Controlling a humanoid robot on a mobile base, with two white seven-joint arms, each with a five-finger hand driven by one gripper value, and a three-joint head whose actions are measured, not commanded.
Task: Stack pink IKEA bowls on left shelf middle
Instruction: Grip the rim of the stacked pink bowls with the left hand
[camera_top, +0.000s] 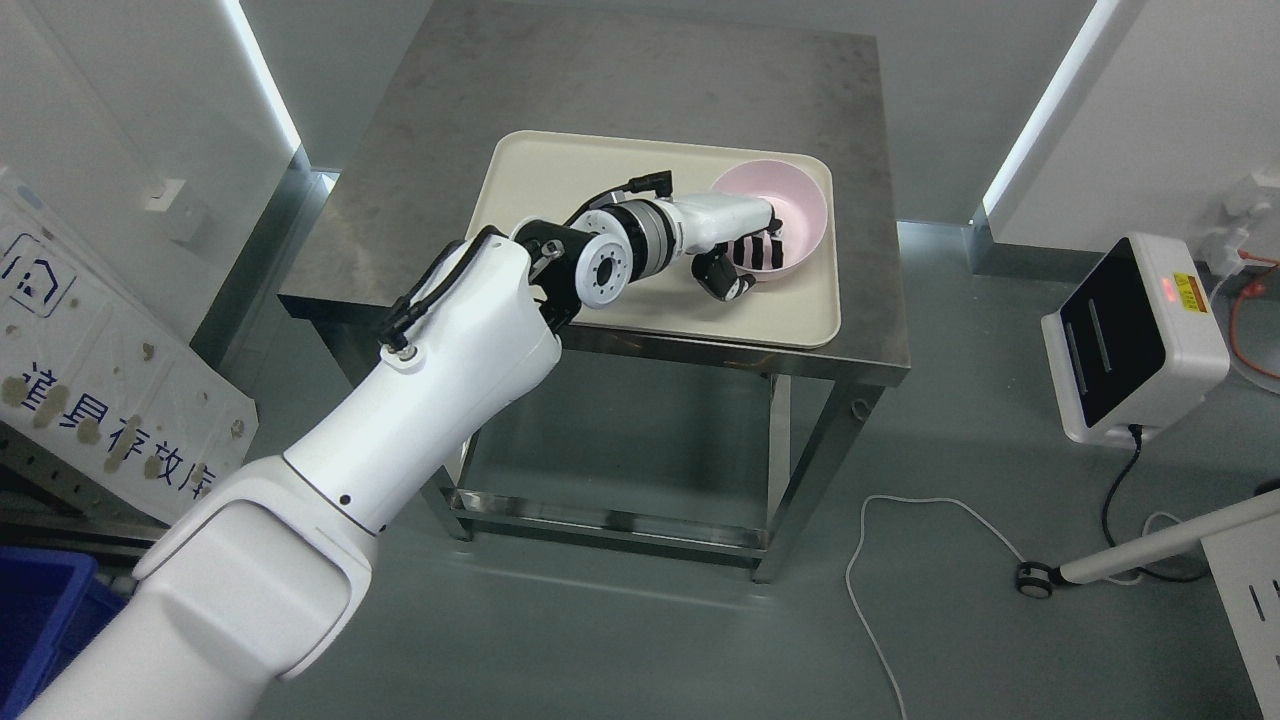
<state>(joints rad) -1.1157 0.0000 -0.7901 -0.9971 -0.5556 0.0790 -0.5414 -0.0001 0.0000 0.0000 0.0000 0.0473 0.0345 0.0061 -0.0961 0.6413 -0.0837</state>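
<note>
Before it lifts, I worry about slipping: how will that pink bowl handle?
The pink bowl looks rigid and smooth, so probably light but slippery. The left hand grips its near rim only, so it may tilt. If pushed, it likely slides on the tray.

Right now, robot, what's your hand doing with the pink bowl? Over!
Left hand at pink bowl, fingers over its near rim, thumb outside. Bowl sits on cream tray on metal table. Right hand out of sight. Nothing blocking.
</note>
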